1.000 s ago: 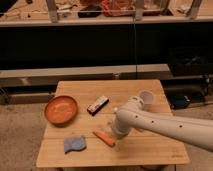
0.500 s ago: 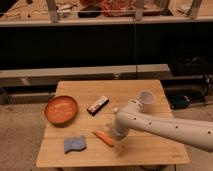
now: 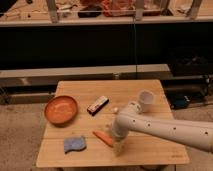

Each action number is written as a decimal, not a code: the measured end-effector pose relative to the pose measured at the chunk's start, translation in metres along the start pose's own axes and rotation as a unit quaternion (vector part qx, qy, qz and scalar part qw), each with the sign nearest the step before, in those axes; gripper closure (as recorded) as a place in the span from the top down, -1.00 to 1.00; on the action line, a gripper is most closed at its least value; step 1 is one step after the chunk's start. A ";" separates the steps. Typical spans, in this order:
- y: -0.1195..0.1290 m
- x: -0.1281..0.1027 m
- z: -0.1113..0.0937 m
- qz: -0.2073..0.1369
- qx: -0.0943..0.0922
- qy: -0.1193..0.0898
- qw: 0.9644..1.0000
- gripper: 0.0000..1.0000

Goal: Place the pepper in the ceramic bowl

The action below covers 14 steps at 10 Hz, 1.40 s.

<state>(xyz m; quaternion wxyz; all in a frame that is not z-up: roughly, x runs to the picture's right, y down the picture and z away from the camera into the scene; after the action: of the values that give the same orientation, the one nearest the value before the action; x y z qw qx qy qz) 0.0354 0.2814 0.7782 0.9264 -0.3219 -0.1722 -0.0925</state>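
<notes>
- Orange-red and slim, the pepper (image 3: 102, 137) is lying flat on the wooden table (image 3: 150, 152) near the front edge, its length slanting from the back left towards the front right.
- My gripper (image 3: 119, 146) is hanging just beside the pepper's right-hand end, pointing down at the board. My jaws are standing wide apart and gripping nothing.
- I am judging that I am sitting a little too far right for a clean pick. I should be shifting left until the pepper's thicker middle lies between my fingers.
- I am also thinking about my wrist. The jaws ought to be closing across the slim body, not along it, so I should be turning to match that slant before going down.
- The thing is small and low, so I am planning to sink until my tips are almost on the wood. I would then be squeezing gently, since a tapered body may be slipping out sideways.
- The blue cloth (image 3: 74, 144) is lying near the pepper's left side but apart from it. I am meaning to stay clear of it as I close.
- The ceramic bowl (image 3: 46, 111) is sitting well apart, further left and further back, and appears empty. I should be lifting above its rim and opening only over its middle.
- A dark flat packet (image 3: 98, 104) and a white cup (image 3: 146, 99) are standing behind me. Neither seems to be lying across that route.
</notes>
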 end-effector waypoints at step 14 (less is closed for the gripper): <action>0.001 -0.011 0.008 -0.010 -0.004 0.000 1.000 -0.90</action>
<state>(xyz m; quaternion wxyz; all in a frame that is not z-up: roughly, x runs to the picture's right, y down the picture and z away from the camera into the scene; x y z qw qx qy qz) 0.0237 0.2877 0.7790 0.9241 -0.3241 -0.1745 -0.1025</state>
